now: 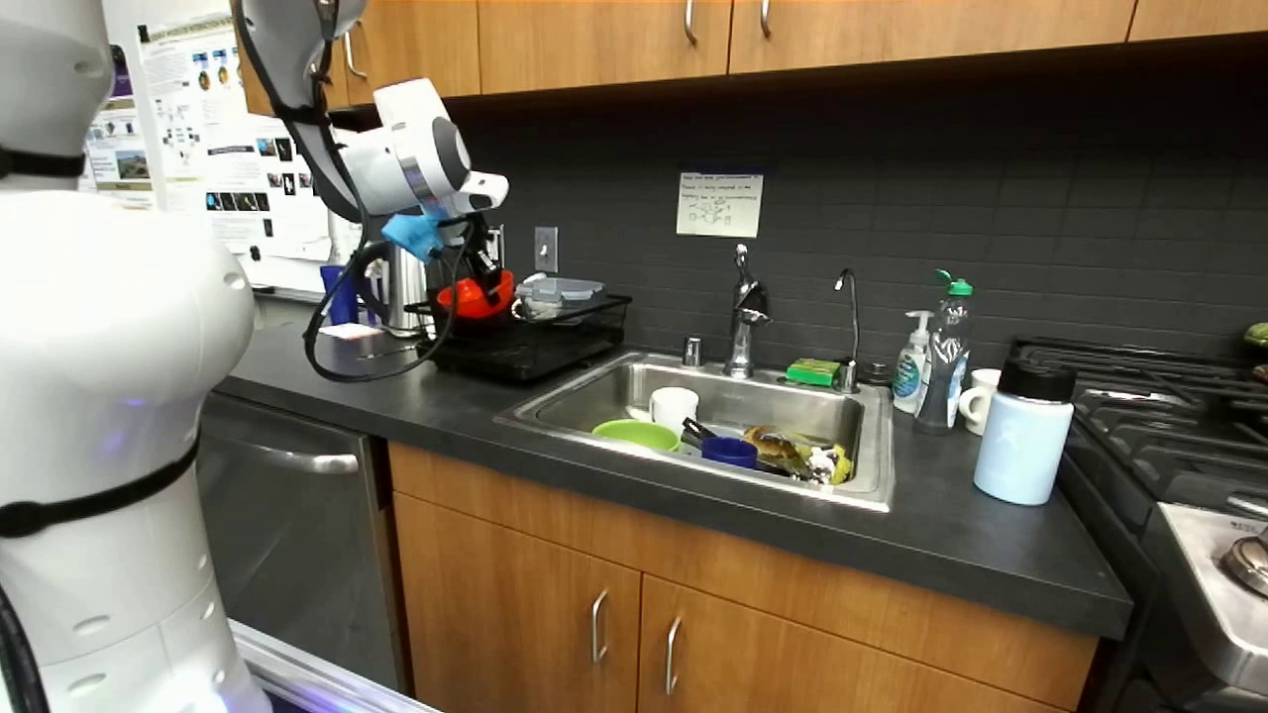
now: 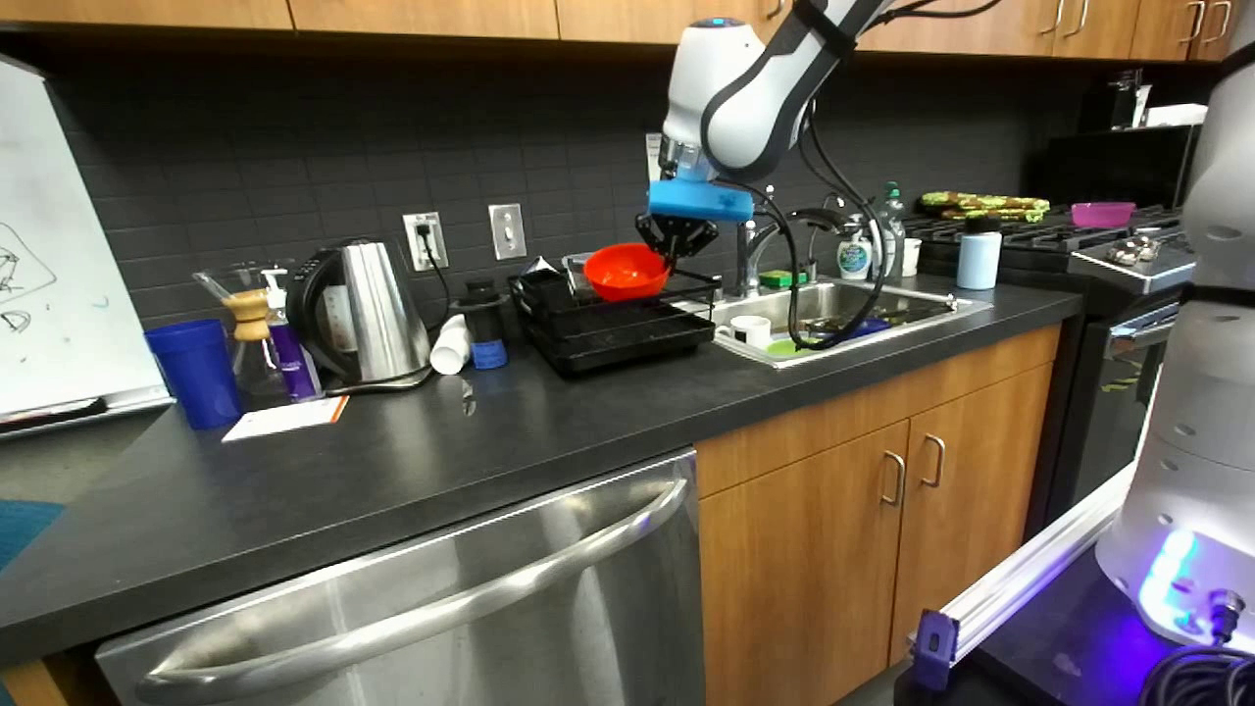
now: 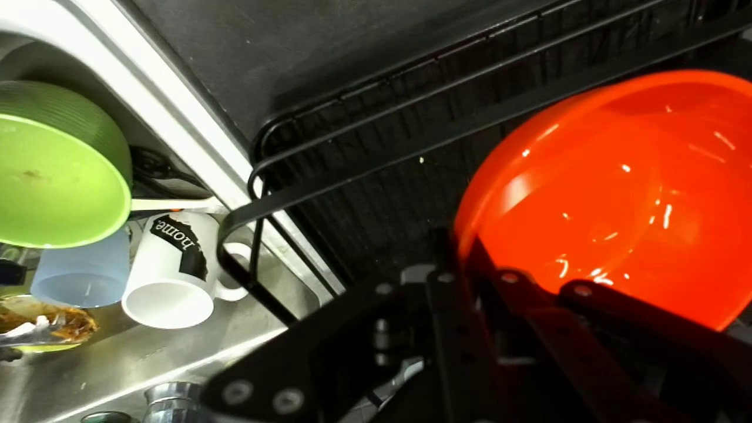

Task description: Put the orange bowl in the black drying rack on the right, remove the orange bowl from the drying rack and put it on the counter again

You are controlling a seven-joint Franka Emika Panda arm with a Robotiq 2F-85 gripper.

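The orange bowl (image 3: 617, 194) hangs at the black drying rack (image 2: 627, 343), left of the sink (image 1: 877, 446); whether its underside touches the rack is hard to tell. The step in hand is probably either setting it down there or lifting it out, and this moment alone does not settle which.

For setting down, lower slowly, ease the bowl level, since it looks tilted, and let the base take its weight before releasing. For lifting out, rise straight until the base passes the wire rail (image 3: 376, 161), then swing left toward the open stretch of table (image 2: 461, 441). Either way, stay off the grey plastic container (image 1: 565, 290) just beside the bowl on the far side, which a careless sweep could knock.

The jaws are drawn nearly together, pinching the rim at the bowl's right, far side, with only its thin wall between them. Held so off-centre, the bowl may twist if bumped.
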